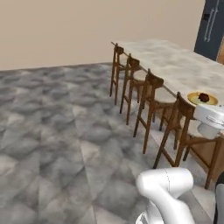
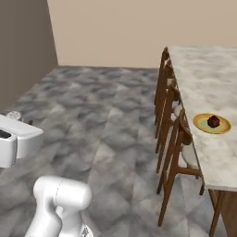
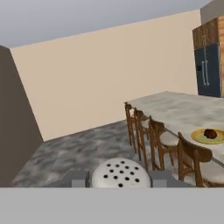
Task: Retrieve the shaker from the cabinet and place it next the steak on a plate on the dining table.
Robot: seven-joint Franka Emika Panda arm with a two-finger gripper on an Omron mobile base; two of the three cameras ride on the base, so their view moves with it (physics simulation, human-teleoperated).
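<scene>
Shaker (image 3: pixel 120 174) clamped between tool (image 3: pixel 119 179) fingers, perforated cap seen facing camera. Steak (image 2: pixel 213 121) observed on plate (image 2: pixel 202 122) on table (image 2: pixel 208 78), stools (image 2: pixel 178 139) ranged alongside.

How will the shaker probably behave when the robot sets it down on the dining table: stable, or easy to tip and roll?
The shaker looks rigid and small, so probably light. Its cap is rounded and perforated; laid sideways, it would likely roll. The dining table looks flat and smooth, so an upright shaker might slide if nudged.
</scene>
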